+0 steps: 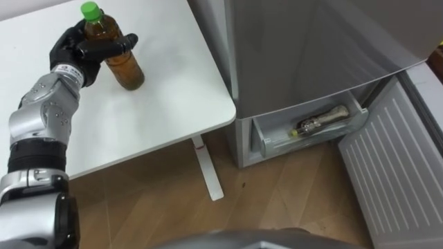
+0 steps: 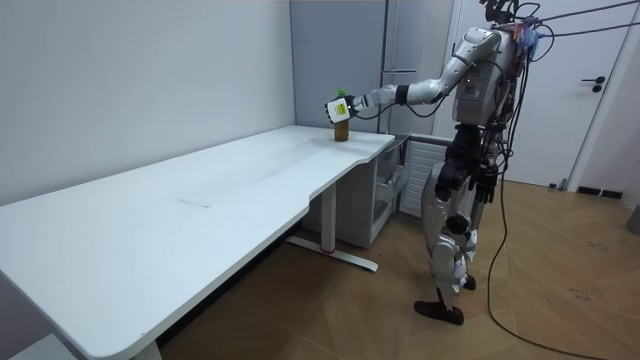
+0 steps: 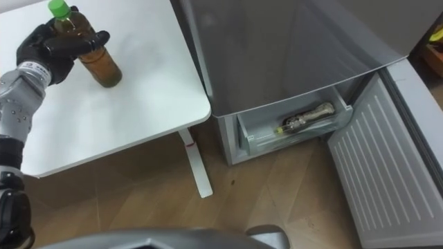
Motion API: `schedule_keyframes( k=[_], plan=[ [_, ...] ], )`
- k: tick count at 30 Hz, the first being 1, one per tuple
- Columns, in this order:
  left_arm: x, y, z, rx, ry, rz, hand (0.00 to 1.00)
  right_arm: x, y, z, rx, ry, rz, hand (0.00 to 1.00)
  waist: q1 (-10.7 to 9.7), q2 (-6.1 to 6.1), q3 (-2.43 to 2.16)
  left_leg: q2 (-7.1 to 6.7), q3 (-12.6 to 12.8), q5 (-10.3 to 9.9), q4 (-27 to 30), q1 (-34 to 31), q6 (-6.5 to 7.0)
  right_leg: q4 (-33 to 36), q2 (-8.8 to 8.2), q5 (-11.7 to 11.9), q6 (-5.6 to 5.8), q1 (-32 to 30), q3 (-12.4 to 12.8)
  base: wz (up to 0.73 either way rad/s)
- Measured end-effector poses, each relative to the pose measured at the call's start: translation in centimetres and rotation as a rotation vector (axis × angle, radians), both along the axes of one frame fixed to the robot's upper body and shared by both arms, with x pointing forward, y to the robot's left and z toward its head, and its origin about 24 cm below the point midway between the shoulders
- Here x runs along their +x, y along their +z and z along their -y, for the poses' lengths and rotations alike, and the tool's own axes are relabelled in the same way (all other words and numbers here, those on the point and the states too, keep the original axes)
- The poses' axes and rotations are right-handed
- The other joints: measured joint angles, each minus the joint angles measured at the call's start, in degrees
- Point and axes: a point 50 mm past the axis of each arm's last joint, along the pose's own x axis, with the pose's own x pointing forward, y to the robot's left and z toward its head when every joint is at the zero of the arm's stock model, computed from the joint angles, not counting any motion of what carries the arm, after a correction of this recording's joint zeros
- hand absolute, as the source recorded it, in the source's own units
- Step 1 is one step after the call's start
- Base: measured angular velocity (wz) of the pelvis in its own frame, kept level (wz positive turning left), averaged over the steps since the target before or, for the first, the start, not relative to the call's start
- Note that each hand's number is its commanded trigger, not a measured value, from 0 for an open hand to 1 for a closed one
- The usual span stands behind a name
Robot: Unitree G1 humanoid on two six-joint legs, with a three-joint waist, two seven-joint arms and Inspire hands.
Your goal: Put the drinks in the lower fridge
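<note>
A brown tea bottle [image 1: 123,61] with a green cap stands on the white table [image 1: 145,117] near its right end. My left hand [image 1: 83,47] is closing around the bottle's upper part, not yet shut on it; in the room view the bottle [image 2: 340,121] sits at the table's far corner with that hand [image 2: 334,109] around it. To the right the grey fridge [image 1: 311,48] has its lower drawer [image 1: 311,128] pulled out, with one bottle [image 1: 320,122] lying on its side inside.
The lower fridge door [image 1: 387,166], white and ribbed inside, swings open at the right. A white table leg [image 1: 208,169] stands on the wooden floor between table and fridge. I stand in front of the fridge, at the table's end.
</note>
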Motion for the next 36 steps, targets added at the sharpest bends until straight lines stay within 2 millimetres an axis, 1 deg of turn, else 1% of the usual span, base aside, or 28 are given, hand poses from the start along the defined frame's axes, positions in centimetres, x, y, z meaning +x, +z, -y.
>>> schedule_keyframes(
  k=[2, 4, 7, 12, 15, 25, 29, 32, 34, 35, 36],
  plan=[
    [0.0, 0.0, 0.0, 0.006, 0.001, -0.003, 1.0, 0.0, 0.0, 0.0, 0.001, 0.001, 0.001, 0.0, -0.06, 0.06, 0.04, -0.04, 0.0, 0.01, -0.17, 0.05, -0.01, -0.01, 0.0, 0.0, 0.0, 0.09, 0.01, 0.0],
    [0.0, -0.2, 0.1, 0.005, -0.003, -0.016, 1.0, 0.0, 0.0, -0.1, 0.002, 0.0, 0.0, 0.0, -0.08, 0.01, 0.27, -0.05, 0.0, 0.01, -0.21, 0.06, -0.01, -0.05, 0.0, 0.0, 0.0, 0.08, 0.01, 0.0],
    [0.0, -0.4, 0.3, 0.005, -0.015, -0.032, 1.0, 0.1, 0.0, -0.1, 0.002, 0.001, 0.002, 0.0, -0.16, 0.09, 0.43, -0.08, 0.0, 0.02, -0.31, -0.02, -0.02, -0.09, 0.0, 0.0, 0.0, -0.03, 0.01, 0.0],
    [-0.1, -0.5, 0.4, 0.011, -0.01, -0.041, 1.0, 0.4, -0.1, -0.1, -0.002, 0.005, 0.01, 0.0, -0.5, 0.12, 0.44, -0.09, 0.0, 0.03, -0.35, 0.03, -0.03, -0.12, 0.0, 0.0, 0.0, -0.1, 0.02, 0.0],
    [0.0, -0.5, 0.5, 0.016, -0.011, -0.047, 1.0, 0.6, -0.1, -0.1, -0.009, 0.008, 0.016, 0.0, -1.04, 0.07, 0.47, -0.1, -0.02, 0.03, -0.36, 0.08, -0.03, -0.15, 0.0, 0.0, 0.0, -0.01, 0.02, 0.0],
    [0.1, -0.6, 1.0, 0.025, -0.035, -0.049, 1.0, 0.6, -0.1, -0.1, -0.008, 0.023, 0.018, 0.0, -1.25, 0.24, 0.36, -0.1, -0.02, 0.07, -0.24, -0.03, -0.07, -0.08, -0.01, 0.0, 0.0, -0.09, 0.01, 0.0],
    [0.1, -0.6, 1.2, 0.021, -0.04, -0.048, 1.0, 1.0, -0.1, -0.1, -0.008, 0.026, 0.03, 0.0, -1.31, 0.25, 0.35, -0.1, -0.1, 0.07, -0.21, -0.12, -0.06, -0.04, -0.04, 0.0, 0.0, -0.08, -0.02, 0.0],
    [0.4, 0.4, 1.6, 0.031, -0.059, -0.005, 1.0, 1.5, -0.1, -0.1, -0.001, 0.032, 0.052, 0.0, -0.95, 0.09, 0.35, -0.12, -0.77, 0.09, -0.14, -0.53, -0.08, -0.06, -0.05, 0.0, 0.0, -0.28, -0.28, 0.05],
    [0.7, 2.1, 2.2, 0.048, -0.085, 0.07, 1.0, 1.8, -0.1, -0.1, 0.011, 0.034, 0.067, 0.0, -0.71, -0.22, 0.32, -0.11, -1.13, 0.14, -0.12, -0.69, -0.13, -0.11, -0.06, 0.0, 0.0, -0.22, -0.63, 0.08],
    [0.7, 2.6, 2.4, 0.053, -0.094, 0.095, 1.0, 1.8, -0.1, -0.2, 0.014, 0.037, 0.068, 0.0, -0.68, -0.3, 0.33, -0.12, -1.26, 0.14, -0.12, -0.69, -0.13, -0.12, -0.06, 0.0, 0.0, -0.17, -0.73, 0.1],
    [0.7, 3.6, 2.8, 0.066, -0.111, 0.143, 1.0, 2.0, -0.2, -0.2, 0.018, 0.047, 0.068, 0.0, -0.5, -0.45, 0.35, -0.13, -1.52, 0.14, -0.16, -0.75, -0.13, -0.15, -0.07, 0.0, 0.0, -0.07, -1.06, 0.09]
  ],
)
